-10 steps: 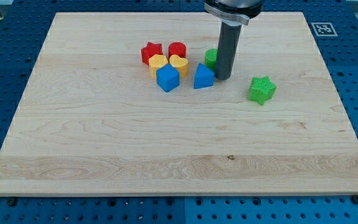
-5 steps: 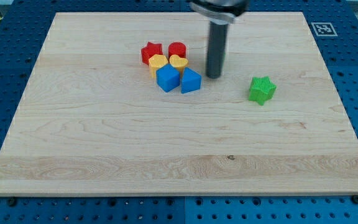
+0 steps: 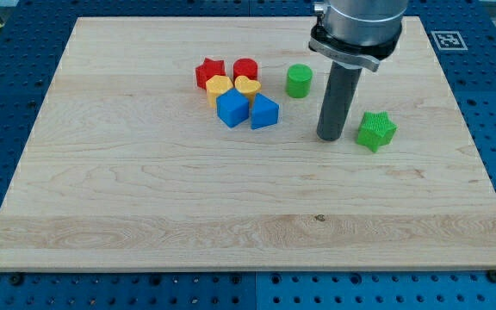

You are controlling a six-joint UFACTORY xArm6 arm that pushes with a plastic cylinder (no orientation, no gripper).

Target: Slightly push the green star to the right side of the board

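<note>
A: Green star location?
B: Just to the right of my tip, near it, small gap visible.
A: Why is the tip there?
B: Likely so a rightward slide pushes the star toward the board edge.
A: Grip state?
B: None. Bare rod, no gripper, holds nothing.

The arm enters at the view's top as a broad, rounded housing of pale grey metal, cut off by the frame edge. Beneath it sits a black collar ring, wider than the rod, with a thin bright rim where light catches its lower edge. From the collar hangs a straight, smooth cylinder, dark charcoal with a soft vertical sheen down its left side. It keeps one thickness all the way to my tip, which ends flat and blunt.
</note>
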